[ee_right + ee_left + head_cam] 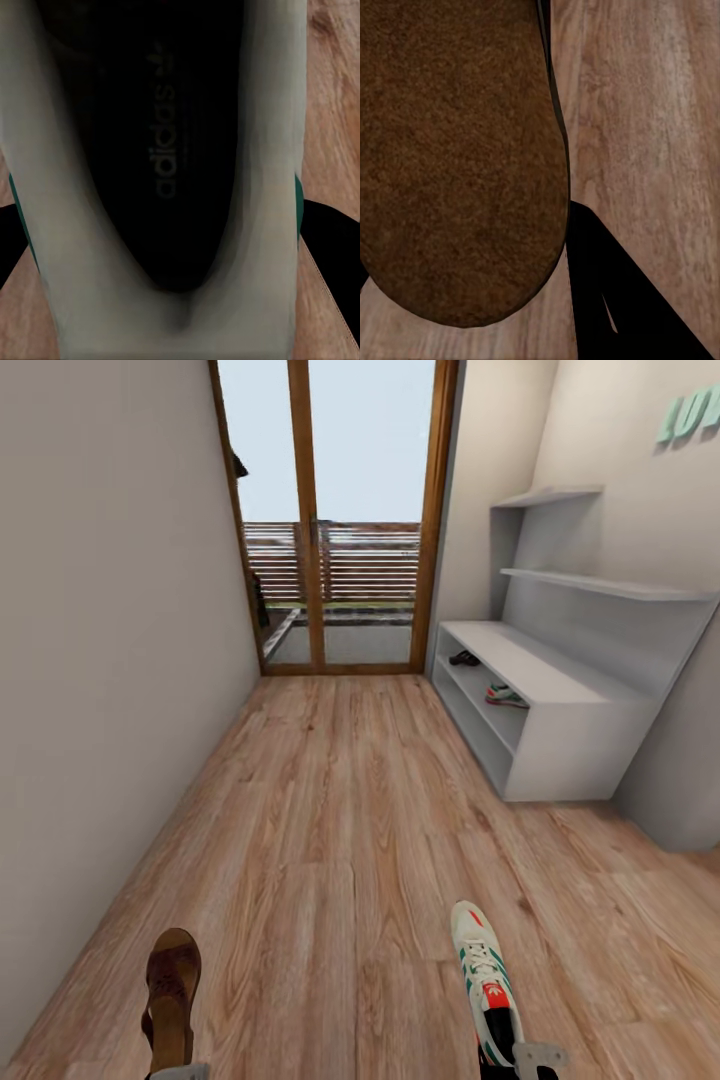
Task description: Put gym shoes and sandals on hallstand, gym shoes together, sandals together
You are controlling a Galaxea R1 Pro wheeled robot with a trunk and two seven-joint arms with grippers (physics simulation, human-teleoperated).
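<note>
A dark brown sandal [172,990] hangs at the lower left over the corridor floor [340,810], with my left gripper [180,1072] shut on its heel end. The left wrist view shows the sandal's brown insole [457,157] close up. A white gym shoe [484,975] with green stripes and red accents hangs at the lower right, and my right gripper [537,1060] is shut on its heel. The gym shoe's dark inside [161,142] shows in the right wrist view. A second sandal [464,658] and a second gym shoe [506,696] lie inside a grey rack ahead. The hallstand is this grey rack.
The grey rack [560,690] with stepped wall shelves and teal letters [690,415] stands along the right wall. A wood-framed glass door [340,520] closes the corridor's far end. A plain wall [100,660] runs along the left.
</note>
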